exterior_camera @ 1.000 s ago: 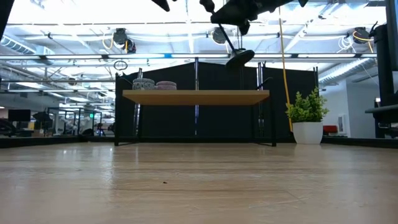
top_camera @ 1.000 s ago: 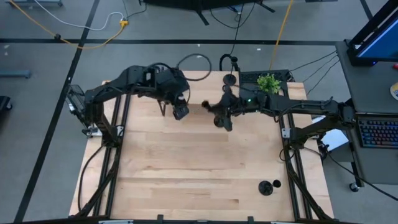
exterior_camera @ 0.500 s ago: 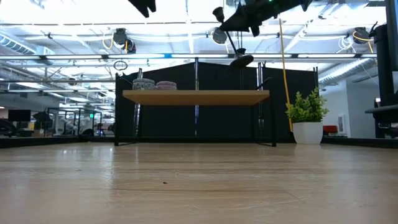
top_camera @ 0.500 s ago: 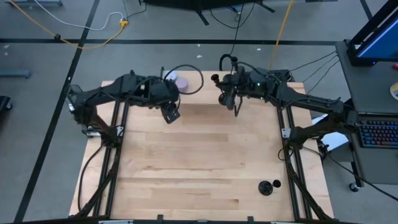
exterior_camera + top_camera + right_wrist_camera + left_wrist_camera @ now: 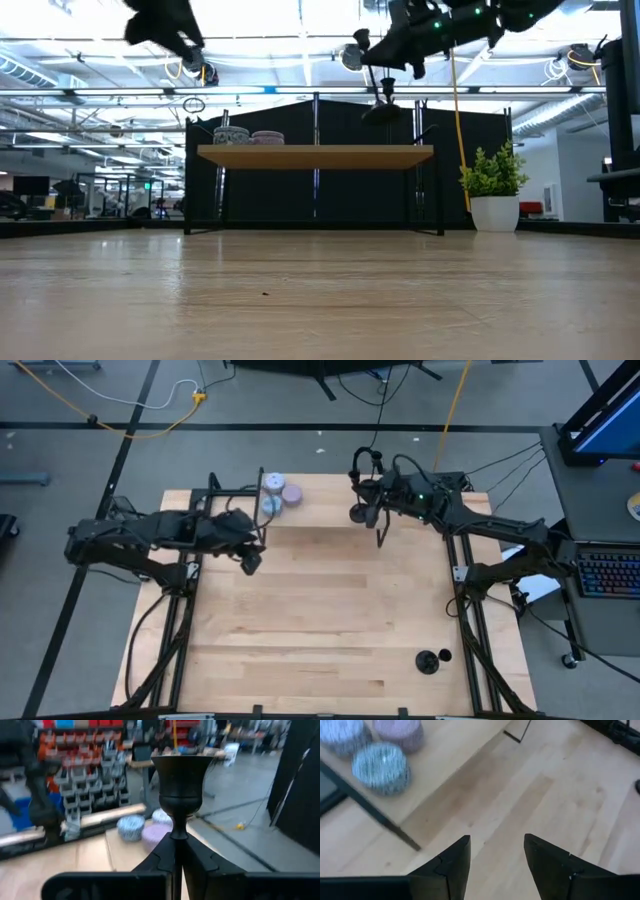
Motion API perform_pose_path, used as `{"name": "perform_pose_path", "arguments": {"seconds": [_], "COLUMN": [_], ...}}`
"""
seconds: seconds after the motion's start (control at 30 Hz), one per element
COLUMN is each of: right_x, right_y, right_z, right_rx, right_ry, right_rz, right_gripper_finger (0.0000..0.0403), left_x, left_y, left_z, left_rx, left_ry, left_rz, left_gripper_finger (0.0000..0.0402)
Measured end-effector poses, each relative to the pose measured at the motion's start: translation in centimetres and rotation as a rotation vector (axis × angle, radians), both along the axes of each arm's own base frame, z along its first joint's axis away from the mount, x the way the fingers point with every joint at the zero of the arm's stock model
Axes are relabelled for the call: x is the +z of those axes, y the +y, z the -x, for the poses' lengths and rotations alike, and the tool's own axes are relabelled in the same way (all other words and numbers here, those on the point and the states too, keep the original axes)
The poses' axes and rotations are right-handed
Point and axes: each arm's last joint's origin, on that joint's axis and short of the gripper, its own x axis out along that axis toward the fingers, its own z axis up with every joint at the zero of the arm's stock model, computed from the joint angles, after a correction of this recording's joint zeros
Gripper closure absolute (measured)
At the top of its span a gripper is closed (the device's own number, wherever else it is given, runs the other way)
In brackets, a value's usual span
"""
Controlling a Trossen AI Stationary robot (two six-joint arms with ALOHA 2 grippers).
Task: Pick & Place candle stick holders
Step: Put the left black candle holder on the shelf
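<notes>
My right gripper [image 5: 364,510] is shut on a matte-black candle stick holder [image 5: 181,775] high above the raised wooden shelf [image 5: 315,155] at the table's far edge. The holder's disc base [image 5: 382,112] hangs below the gripper. One more black holder stands on its disc base near the table's near right corner. My left gripper [image 5: 250,560] is open and empty over the table's left half, near the shelf's left end; its own view [image 5: 497,850] shows bare wood between the fingers. My right gripper pinches the holder's thin stem [image 5: 176,836] just under the cup top between its two fingers. The fingers come level from the table's right side and lie across the stem. The holder stands about upright, cup up and base down, lifted clear of the shelf.
Three pastel candle tins [image 5: 270,485] [image 5: 292,493] [image 5: 270,506] stand on the shelf's left part; they also show in the left wrist view [image 5: 380,765]. A potted plant [image 5: 432,492] stands at the far right. Bare wood [image 5: 320,620] fills the table's middle.
My right gripper has gone toward the table's far edge with the holder, which has turned from tilted to about upright above the shelf. My left gripper has drawn back toward the table's left edge, uncovering the candle tins.
</notes>
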Motion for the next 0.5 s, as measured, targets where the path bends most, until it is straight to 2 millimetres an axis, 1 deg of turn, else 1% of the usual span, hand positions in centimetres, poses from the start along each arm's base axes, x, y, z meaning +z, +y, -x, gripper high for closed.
{"name": "perform_pose_path", "arguments": {"seconds": [0.07, 0.23, 0.37, 0.5], "right_x": [-0.4, -2.1, -2.9, -3.8], "right_y": [-0.1, -0.4, -0.5, -0.5], "right_z": [0.3, 1.0, 1.4, 1.9], "right_rx": [-0.015, -0.125, -0.144, -0.194], "right_ry": [-0.042, -0.015, -0.057, -0.069], "right_rz": [0.020, 0.012, 0.020, -0.010], "right_gripper_finger": [0.0395, 0.0395, 0.0395, 0.0395], "left_x": [-0.6, -2.2, -3.3, -4.3], "left_y": [-0.2, -0.4, -0.5, -0.4], "left_z": [1.4, 4.2, 6.0, 7.3], "left_rx": [0.004, 0.018, 0.016, 0.019], "left_ry": [-0.053, -0.196, -0.306, -0.367], "left_rz": [0.015, 0.023, 0.028, 0.034], "left_gripper_finger": [0.0212, 0.0213, 0.0213, 0.0213]}}
